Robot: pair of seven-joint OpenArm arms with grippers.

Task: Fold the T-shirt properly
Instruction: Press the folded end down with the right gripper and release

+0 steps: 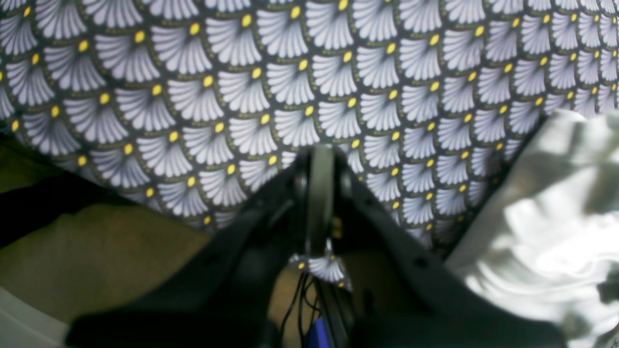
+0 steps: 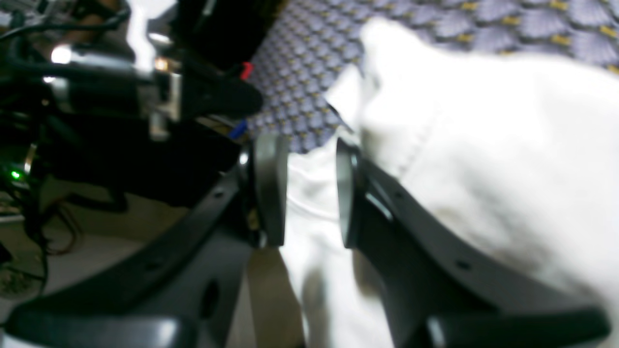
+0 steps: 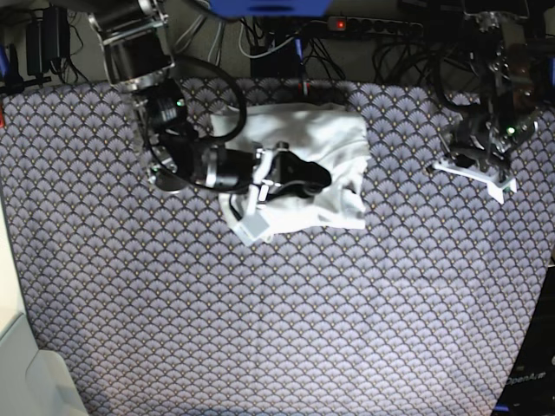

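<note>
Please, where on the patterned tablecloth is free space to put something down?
Free: the wide patterned tablecloth in front of the white cotton T-shirt, and the strip between the shirt and the black left gripper. Crowded: over the shirt, where the black right gripper works.

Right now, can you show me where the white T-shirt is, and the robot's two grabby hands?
T-shirt point(image 3: 342, 143): base view, on its flat upper right part.
right gripper point(image 2: 309, 193): right wrist view, midway between its fingers, cloth between them.
left gripper point(image 1: 320, 164): left wrist view, at the closed fingers' tips.
</note>
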